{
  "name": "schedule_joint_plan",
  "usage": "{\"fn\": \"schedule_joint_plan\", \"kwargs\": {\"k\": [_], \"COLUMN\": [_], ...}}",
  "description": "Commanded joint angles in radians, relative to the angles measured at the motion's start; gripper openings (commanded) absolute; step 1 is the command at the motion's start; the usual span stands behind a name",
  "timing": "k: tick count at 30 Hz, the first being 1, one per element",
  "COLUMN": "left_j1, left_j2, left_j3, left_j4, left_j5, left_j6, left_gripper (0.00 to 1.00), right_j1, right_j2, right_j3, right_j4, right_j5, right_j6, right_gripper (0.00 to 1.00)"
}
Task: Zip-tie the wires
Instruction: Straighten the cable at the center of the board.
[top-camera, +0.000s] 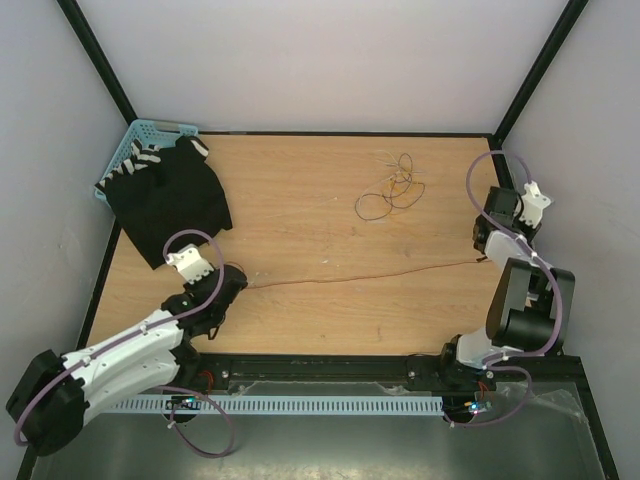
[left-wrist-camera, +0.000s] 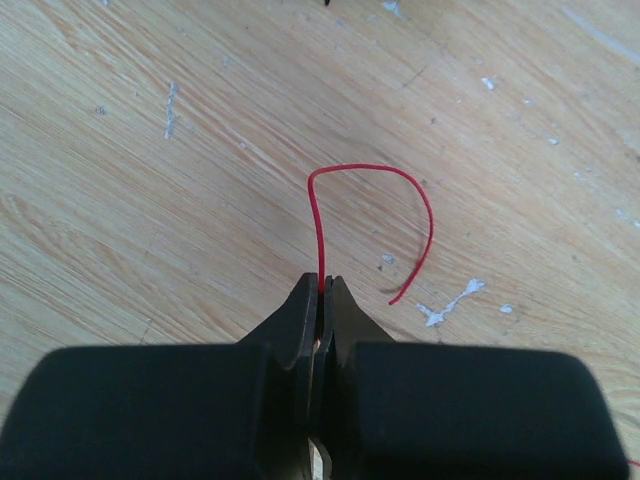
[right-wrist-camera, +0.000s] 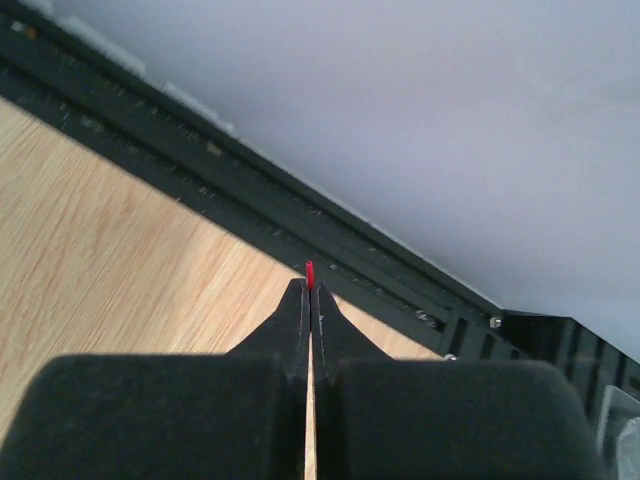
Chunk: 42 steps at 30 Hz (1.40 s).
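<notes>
Wires sit tangled on the surface, one red strand stretched taut between left gripper and right gripper, each clamped on an end: straightening, I'd judge, and next it needs gathering with the rest.

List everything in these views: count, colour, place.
table: one, light wood, under everything
stretched wire: one, red, across the near half of the table, running from one gripper to the other
wire tangle: one loose bunch, brownish, exact strand count unclear, far centre-right
cloth: one, black, far left
basket: one, light blue, far-left corner, behind the cloth
cable duct: one, white, slotted, along the near edge
left arm: one, white and black, near left
right arm: one, black and white, near right
left gripper: one, black, shut on the stretched wire near its left end
right gripper: one, black, shut on its right end
</notes>
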<state>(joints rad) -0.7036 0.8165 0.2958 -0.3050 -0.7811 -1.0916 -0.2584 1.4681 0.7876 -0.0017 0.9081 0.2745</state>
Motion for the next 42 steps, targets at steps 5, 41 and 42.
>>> {"fn": "schedule_joint_plan", "kwargs": {"k": [5,41,42], "left_j1": [-0.013,0.012,0.016], "left_j2": [0.146,-0.095,-0.117], "left_j3": [-0.03,0.181,0.183], "left_j4": [0.113,0.17,0.172], "left_j5": [-0.014,0.016,0.036], "left_j6": [-0.065,0.478,0.484], "left_gripper": [0.0,0.99,0.99], "right_j1": [0.001,0.153,0.156], "right_j2": [0.081,-0.002,-0.006], "right_j3": [-0.002,0.083,0.067], "right_j4": [-0.008,-0.034,-0.019], "right_j5": [-0.141,-0.981,-0.982], "right_j6": [0.033,0.26,0.285], "right_gripper": [0.0,0.7,0.7]}}
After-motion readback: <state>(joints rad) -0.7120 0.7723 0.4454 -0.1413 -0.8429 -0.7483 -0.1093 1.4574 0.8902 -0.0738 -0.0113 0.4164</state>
